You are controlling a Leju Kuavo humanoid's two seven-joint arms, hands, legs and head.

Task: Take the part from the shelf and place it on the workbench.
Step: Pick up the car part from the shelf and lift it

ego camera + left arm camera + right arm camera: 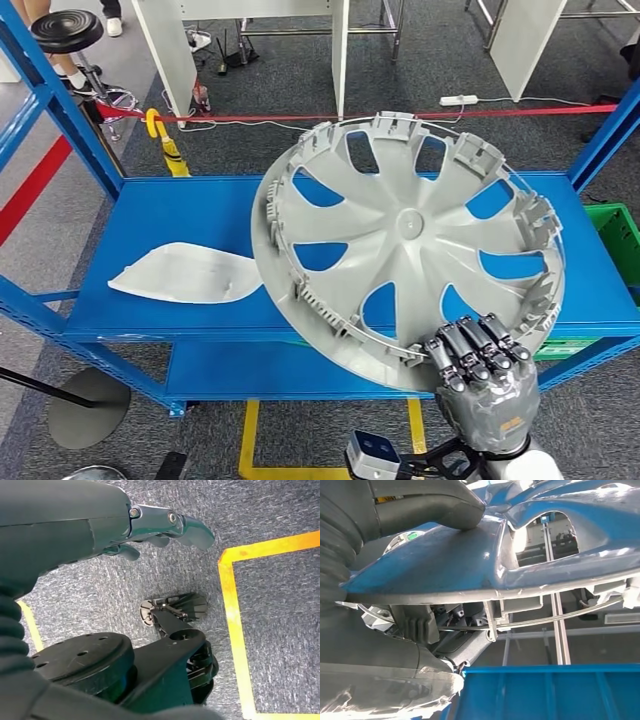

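Note:
A large grey wheel cover (407,245), inner side up with spokes and clips showing, is tilted above the blue shelf (181,215). My right hand (483,375) grips its near rim, dark fingers curled over the edge. In the right wrist view the thumb (429,505) presses one face of the cover (471,560) and the fingers (414,625) clamp the other face. My left hand (158,527) hangs beside my body over the grey carpet, fingers extended and holding nothing.
A white curved panel (185,272) lies on the shelf's left half. A green crate (620,235) sits at the right, blue uprights (64,100) frame the shelf, and yellow floor tape (253,440) marks the carpet below. A black stool (68,30) stands at back left.

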